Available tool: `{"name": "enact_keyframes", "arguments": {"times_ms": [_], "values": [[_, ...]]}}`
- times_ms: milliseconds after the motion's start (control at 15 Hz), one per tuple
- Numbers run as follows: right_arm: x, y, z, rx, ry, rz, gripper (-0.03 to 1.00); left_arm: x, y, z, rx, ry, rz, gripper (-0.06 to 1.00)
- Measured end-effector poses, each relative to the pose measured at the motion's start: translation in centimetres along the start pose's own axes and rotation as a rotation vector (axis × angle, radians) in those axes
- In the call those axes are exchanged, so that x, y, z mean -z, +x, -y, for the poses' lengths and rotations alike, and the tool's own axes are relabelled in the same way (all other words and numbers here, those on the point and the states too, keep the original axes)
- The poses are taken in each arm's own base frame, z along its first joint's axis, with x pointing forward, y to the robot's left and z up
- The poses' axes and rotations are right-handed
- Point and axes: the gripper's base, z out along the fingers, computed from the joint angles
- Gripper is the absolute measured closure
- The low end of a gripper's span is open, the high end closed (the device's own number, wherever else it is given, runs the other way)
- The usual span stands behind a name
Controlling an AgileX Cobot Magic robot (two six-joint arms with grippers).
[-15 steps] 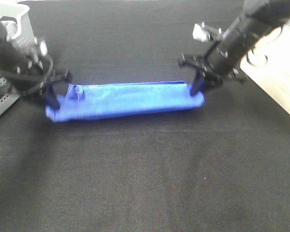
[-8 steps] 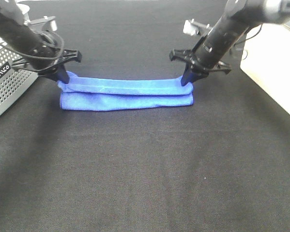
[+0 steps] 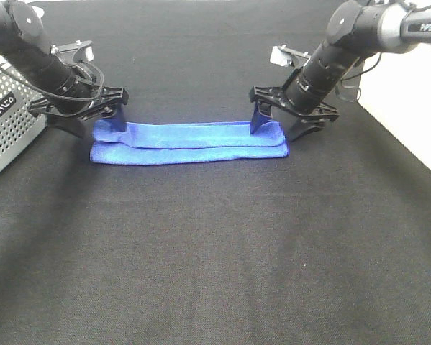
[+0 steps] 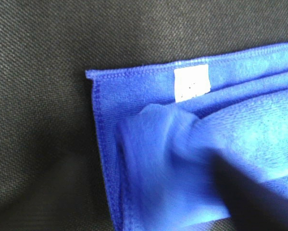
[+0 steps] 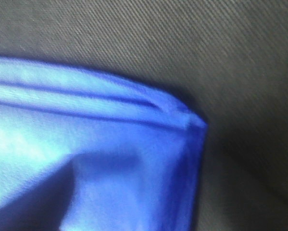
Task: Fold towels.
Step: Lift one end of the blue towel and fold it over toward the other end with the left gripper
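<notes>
Nearest the high camera is the bare black cloth of the table (image 3: 215, 273), and beyond it the blue towel (image 3: 190, 144) lies flat as a long, narrow folded strip running from one pair of jaws to the other. The left gripper (image 3: 98, 126) stands at one end with its jaws spread wide and nothing pinched; the strip's end lies below and between them. The right gripper (image 3: 280, 131) straddles the other end the same way, jaws apart and not clamped on the cloth. The left wrist view adds what the high view misses: under those jaws the towel (image 4: 259, 130) shows a small white tag (image 4: 192, 84) by its stitched hem (image 4: 100, 120), with the upper layer stopping short of the lower edge; a dark blur crosses one corner and cannot be made out. The right wrist view shows the towel (image 5: 86, 144) as stacked layer edges meeting at a corner, blurred. Farther off, a grey perforated basket (image 3: 6, 122) sits outside the left jaws
</notes>
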Motion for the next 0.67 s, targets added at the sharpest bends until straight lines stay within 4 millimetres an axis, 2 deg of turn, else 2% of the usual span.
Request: {"name": "enact_keyframes", "arguments": {"times_ms": [67, 133, 267, 467, 600, 667], "values": [[0.0, 0.0, 0.0, 0.0, 0.0, 0.0, 0.13, 0.0, 0.0, 0.0, 0.0, 0.0, 0.0, 0.11], [1.2, 0.0, -0.4, 0.009, -0.006, -0.014, 0.09, 0.0, 0.0, 0.0, 0.005, -0.004, 0.0, 0.06], [1.8, -0.2, -0.6, 0.015, -0.006, -0.008, 0.09, -0.1, 0.0, -0.1, 0.008, -0.004, -0.002, 0.06], [2.2, -0.2, -0.7, 0.019, -0.005, -0.007, 0.09, -1.3, 0.5, -0.4, 0.017, -0.008, -0.03, 0.06], [2.2, -0.2, -0.7, 0.019, -0.005, -0.01, 0.09, -2.0, 0.7, -0.5, 0.025, -0.007, -0.029, 0.09], [2.2, -0.2, -0.7, 0.019, -0.005, -0.013, 0.09, -2.2, 0.6, -0.6, 0.039, -0.003, -0.017, 0.15]]}}
